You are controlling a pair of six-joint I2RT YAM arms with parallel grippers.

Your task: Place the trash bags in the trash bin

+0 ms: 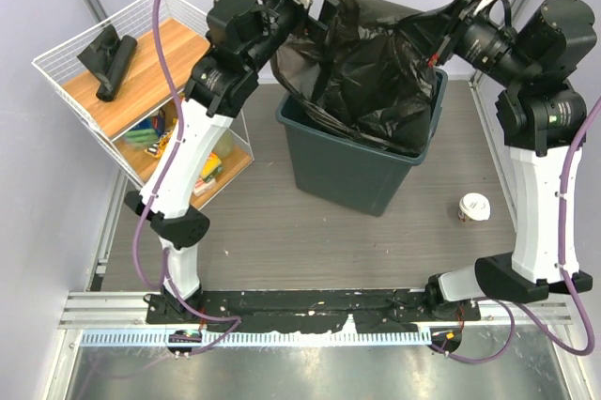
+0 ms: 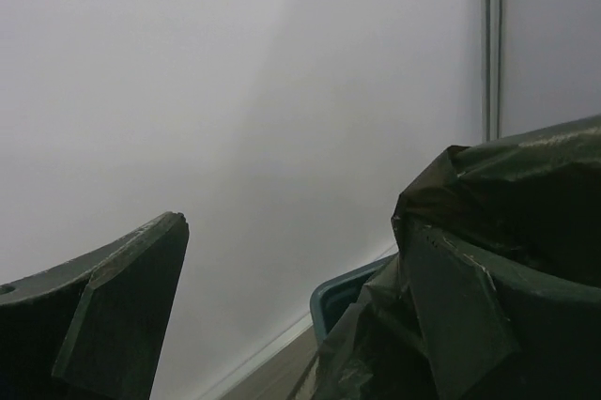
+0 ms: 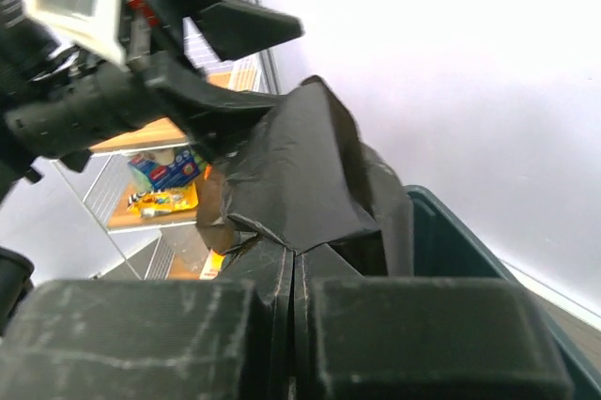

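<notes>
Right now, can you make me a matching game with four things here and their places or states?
1 crinkled black plastic trash bag
2 dark grey-green square plastic bin
3 white lidded paper cup
4 left arm's jaws

A spread open
B standing alone near the right arm
C pinched in the right arm's shut jaws
D with the bag hanging into it

Pairs: 1-C, 2-D, 3-B, 4-A

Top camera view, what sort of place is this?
Likely a robot test cell staged as a household corner: plain walls close in, a trash bin holds a black trash bag, and a white wire shelf rack carries snack packets.
</notes>
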